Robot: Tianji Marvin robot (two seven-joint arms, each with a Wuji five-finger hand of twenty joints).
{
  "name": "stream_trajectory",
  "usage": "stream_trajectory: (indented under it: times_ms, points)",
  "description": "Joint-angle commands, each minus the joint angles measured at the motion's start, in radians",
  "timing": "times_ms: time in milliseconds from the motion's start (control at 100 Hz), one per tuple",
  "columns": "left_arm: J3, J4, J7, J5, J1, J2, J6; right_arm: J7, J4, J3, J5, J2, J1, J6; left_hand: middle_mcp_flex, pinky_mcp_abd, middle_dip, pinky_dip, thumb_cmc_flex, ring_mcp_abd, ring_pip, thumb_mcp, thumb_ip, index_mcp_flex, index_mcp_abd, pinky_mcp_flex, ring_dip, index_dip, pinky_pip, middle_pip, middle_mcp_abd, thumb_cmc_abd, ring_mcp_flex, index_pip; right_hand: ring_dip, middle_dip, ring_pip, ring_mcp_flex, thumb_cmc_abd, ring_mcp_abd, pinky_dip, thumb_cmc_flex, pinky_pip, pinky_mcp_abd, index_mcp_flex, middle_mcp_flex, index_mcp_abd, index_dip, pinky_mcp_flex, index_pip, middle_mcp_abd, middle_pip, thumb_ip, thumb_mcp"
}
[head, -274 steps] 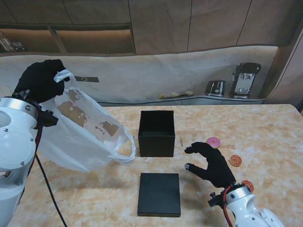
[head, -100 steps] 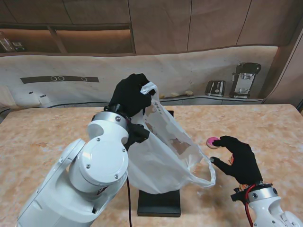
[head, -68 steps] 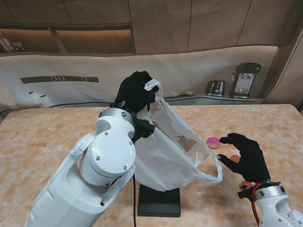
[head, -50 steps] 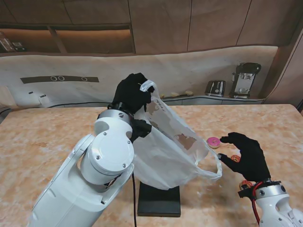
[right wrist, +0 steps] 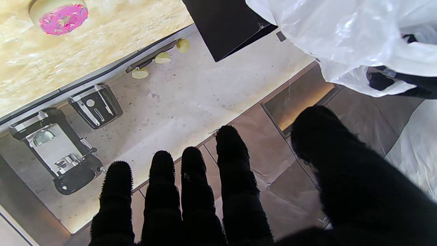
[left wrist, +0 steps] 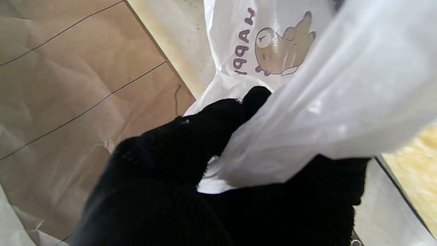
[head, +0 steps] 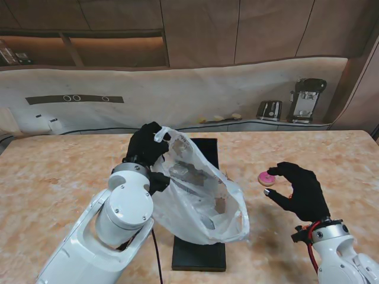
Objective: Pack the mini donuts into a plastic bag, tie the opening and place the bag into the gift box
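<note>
left hand (head: 145, 145): one plastic bag (head: 201, 195) is gripped at its rim, held over one gift box (head: 204, 148) | right hand (head: 299, 189): fingers spread, nothing held | one pink donut (head: 266, 177) is seen on the bench (head: 59, 171) just beside it | one lid (head: 199, 254) nearer to me

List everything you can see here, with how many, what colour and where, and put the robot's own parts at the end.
Bag: one, clear white with a brown animal print, hanging from the left hand over the middle of the table.
Gift box: one, black, behind the bag, mostly hidden.
Lid: one, black, flat on the table nearer to me than the bag.
Donut: one, pink with sprinkles, on the table by the right hand's fingertips.
Table: one, beige marble pattern.
Appliances on the far counter: two, black and silver, to the right.
Left hand: black glove, closed on the bag's handle.
Right hand: black glove, fingers spread, holding nothing.
</note>
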Motion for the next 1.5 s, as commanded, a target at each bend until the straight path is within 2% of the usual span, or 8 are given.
stream_trajectory:
  times_ms: [0,140,330,730,1040,1170,1330,1490]
  points:
    - [-0.008,0.001,-0.022,0.003,0.026,0.01,0.001,0.017,-0.007,-0.005,-0.004,-0.002,-0.002,0.004,-0.039,0.016,0.022,0.024,0.013,0.043,-0.02,-0.071,-0.022,-0.047,-0.034,-0.054,-0.014,-0.005,-0.025,-0.028,-0.023,0.022,-0.048,0.005,0.019,0.032,0.002,0.009,-0.002,-0.008,-0.005,-0.011,-0.002,-0.002,0.0,0.016,0.004,0.014,-0.009,-0.013,0.002,0.0,0.008,-0.006]
    - [-0.025,0.008,-0.044,0.037,0.051,0.023,0.009,0.029,-0.003,-0.014,-0.004,0.0,0.01,0.014,-0.099,0.02,0.059,0.138,0.029,0.049,-0.026,-0.184,-0.015,-0.067,-0.068,-0.187,0.004,0.029,-0.073,-0.035,-0.032,0.036,-0.147,0.004,0.019,0.032,0.002,0.009,-0.002,-0.008,-0.006,-0.01,-0.001,-0.001,0.001,0.016,0.006,0.014,-0.009,-0.012,0.002,-0.001,0.008,-0.006]
    - [-0.037,0.021,-0.083,0.102,0.066,0.045,0.018,0.051,0.009,-0.032,-0.003,0.005,0.033,0.029,-0.28,-0.03,0.077,0.272,0.111,0.021,0.033,-0.56,0.02,-0.042,-0.089,-0.308,0.105,0.04,-0.068,0.153,-0.013,0.107,-0.256,0.008,0.018,0.032,0.001,0.01,-0.002,-0.007,-0.007,-0.01,0.0,0.0,0.002,0.017,0.004,0.014,-0.008,-0.013,0.003,-0.002,0.008,-0.008]
    - [-0.046,0.07,-0.182,0.257,0.081,0.1,-0.027,0.119,0.061,-0.062,-0.011,0.019,0.105,0.062,-0.379,-0.031,0.17,0.348,0.151,0.029,0.008,-0.588,0.032,0.02,-0.085,-0.549,0.197,-0.011,-0.141,0.149,-0.015,0.088,-0.424,-0.029,0.018,0.031,-0.001,0.013,-0.027,-0.006,-0.009,-0.001,-0.001,-0.001,-0.012,0.018,0.007,0.013,-0.008,-0.022,0.005,-0.004,0.009,-0.004]
    - [-0.045,0.097,-0.215,0.322,0.098,0.118,-0.029,0.192,0.112,-0.08,-0.074,0.041,0.166,0.067,-0.547,-0.054,0.044,0.452,0.143,0.048,-0.031,-0.577,0.019,0.07,-0.045,-0.722,0.275,-0.035,-0.231,0.197,0.003,0.06,-0.593,-0.039,0.02,0.028,0.0,0.019,-0.055,0.001,-0.009,0.0,0.005,0.006,-0.019,0.022,0.009,0.013,0.004,-0.029,0.011,-0.009,0.009,0.0]
    - [-0.052,0.098,-0.236,0.371,0.112,0.131,-0.051,0.216,0.143,-0.087,-0.095,0.048,0.197,0.074,-0.489,-0.049,0.182,0.51,0.155,0.046,0.064,-0.581,0.018,0.095,-0.04,-0.66,0.346,-0.052,-0.198,0.256,0.012,0.04,-0.534,-0.043,0.02,0.027,0.0,0.02,-0.064,0.003,-0.01,0.0,0.007,0.007,-0.023,0.022,0.007,0.012,0.005,-0.035,0.011,-0.012,0.009,0.0]
    - [-0.063,0.075,-0.274,0.409,0.133,0.146,-0.072,0.233,0.177,-0.1,-0.111,0.053,0.234,0.091,-0.296,-0.028,0.247,0.58,0.132,0.016,0.258,-0.575,0.027,0.13,-0.015,-0.42,0.371,-0.063,-0.052,0.348,0.031,0.028,-0.321,-0.055,0.02,0.026,-0.002,0.019,-0.076,0.003,-0.01,0.004,0.012,0.008,-0.04,0.016,-0.001,0.01,0.01,-0.044,0.012,-0.016,0.007,-0.005]
    - [-0.073,0.056,-0.294,0.411,0.151,0.152,-0.069,0.251,0.214,-0.117,-0.122,0.058,0.275,0.107,-0.116,-0.017,0.167,0.453,0.118,-0.001,0.346,-0.541,0.032,0.156,0.008,-0.191,0.254,-0.072,0.125,0.373,0.012,0.008,-0.116,-0.062,0.021,0.026,-0.001,0.023,-0.084,0.005,-0.011,0.01,0.016,0.01,-0.042,0.018,-0.001,0.011,0.014,-0.046,0.012,-0.016,0.006,-0.013]
